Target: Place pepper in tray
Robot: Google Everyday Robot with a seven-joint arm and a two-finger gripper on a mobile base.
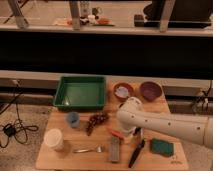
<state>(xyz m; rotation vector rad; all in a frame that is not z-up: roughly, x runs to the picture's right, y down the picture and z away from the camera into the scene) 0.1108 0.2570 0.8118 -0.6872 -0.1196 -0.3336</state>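
One white arm is seen entering from the right edge, and it is stretched leftward and slightly upward. It is bent at a rounded wrist joint. From there the claw is pointed straight down and is held low over the front half of the worktop. Its fingers are still partly open, and closing.
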